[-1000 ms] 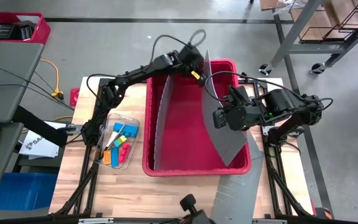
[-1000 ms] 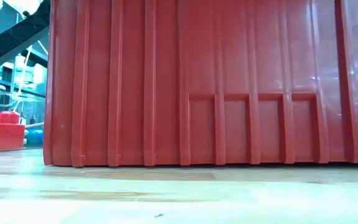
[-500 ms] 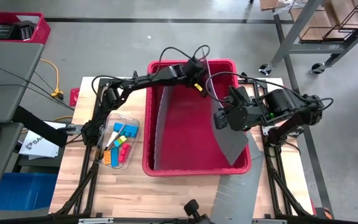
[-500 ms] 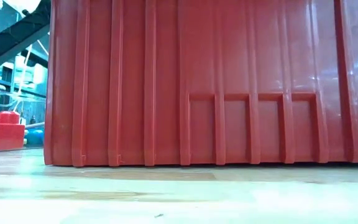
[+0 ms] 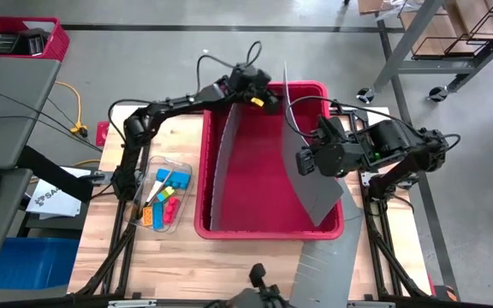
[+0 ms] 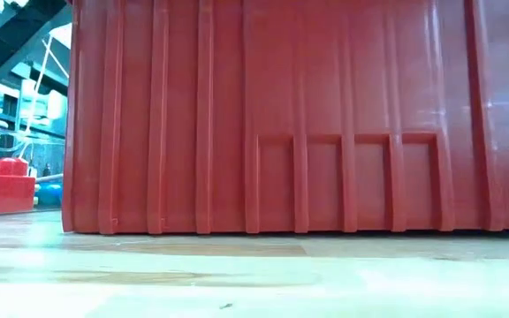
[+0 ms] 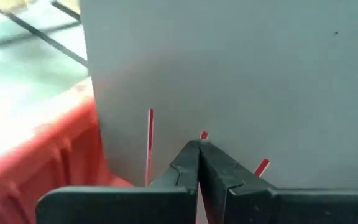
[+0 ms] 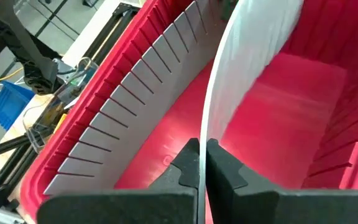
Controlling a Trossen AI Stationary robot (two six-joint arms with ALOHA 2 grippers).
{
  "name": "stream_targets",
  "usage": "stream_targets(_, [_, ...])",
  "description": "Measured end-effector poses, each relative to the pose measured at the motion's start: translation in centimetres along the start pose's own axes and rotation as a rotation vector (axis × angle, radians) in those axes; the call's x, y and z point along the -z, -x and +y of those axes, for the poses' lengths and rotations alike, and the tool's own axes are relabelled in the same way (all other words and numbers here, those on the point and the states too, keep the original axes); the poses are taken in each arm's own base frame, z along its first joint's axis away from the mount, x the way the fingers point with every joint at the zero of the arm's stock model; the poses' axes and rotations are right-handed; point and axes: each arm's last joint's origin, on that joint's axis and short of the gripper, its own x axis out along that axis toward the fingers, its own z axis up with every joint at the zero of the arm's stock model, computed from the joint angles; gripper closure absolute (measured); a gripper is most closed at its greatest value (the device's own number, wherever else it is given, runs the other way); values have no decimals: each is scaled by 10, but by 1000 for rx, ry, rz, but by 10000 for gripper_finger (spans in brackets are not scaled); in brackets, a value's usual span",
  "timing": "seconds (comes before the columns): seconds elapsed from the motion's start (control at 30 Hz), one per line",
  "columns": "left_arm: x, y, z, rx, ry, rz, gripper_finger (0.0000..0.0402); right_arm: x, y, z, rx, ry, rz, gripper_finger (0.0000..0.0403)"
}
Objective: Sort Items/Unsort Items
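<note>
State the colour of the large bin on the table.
Red; the bin shows best in the high view.

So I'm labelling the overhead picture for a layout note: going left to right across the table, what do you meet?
Clear tray holding the coloured blocks → left wall of the red bin → slotted grey divider → curved grey divider sheet pinched by the right claw → right arm's body.

Checked all four views for markings. The only lettering I find is on a white sheet (image 5: 51, 198) lying off my table's left edge in the high view: dark print beginning "SA", the rest too small to read. Nothing else legible on any surface.
</note>
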Motion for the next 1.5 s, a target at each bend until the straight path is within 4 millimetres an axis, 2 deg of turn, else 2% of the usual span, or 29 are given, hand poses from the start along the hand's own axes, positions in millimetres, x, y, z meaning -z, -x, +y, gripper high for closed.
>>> stream_targets(0.07, [10, 7, 4, 36, 57, -62, 401, 0, 3, -1, -9, -8, -3, 403])
stream_targets(0.17, [13, 23, 11, 135, 45, -187, 402, -1, 8, -4, -21, -16, -21, 403])
stream_targets(0.27, [20, 28, 19, 144, 29, -198, 402, -2, 11, -6, -27, -28, -25, 403])
stream_targets(0.4, [24, 23, 20, 151, 17, -180, 401, 4, 7, 0, -19, -47, -8, 402])
stream_targets(0.5, [21, 22, 13, 144, -51, -194, 402, 8, 3, 5, -13, -56, 4, 402])
stream_targets(0.6, [27, 18, 6, 113, -67, -177, 402, 15, 1, 11, -16, -66, 25, 402])
stream_targets(0.93, [45, 2, -19, 143, -76, -157, 401, 34, 13, 18, -55, -99, 16, 403])
stream_targets(1.1, [55, -11, -29, 133, -86, -195, 401, 37, 4, 25, -34, -71, 27, 403])
stream_targets(1.23, [58, -20, -29, 109, -59, -202, 401, 35, -3, 26, -11, -52, 33, 403])
stream_targets(1.5, [46, -18, -17, 40, -47, -244, 402, 28, -12, 24, 19, -33, 30, 403])
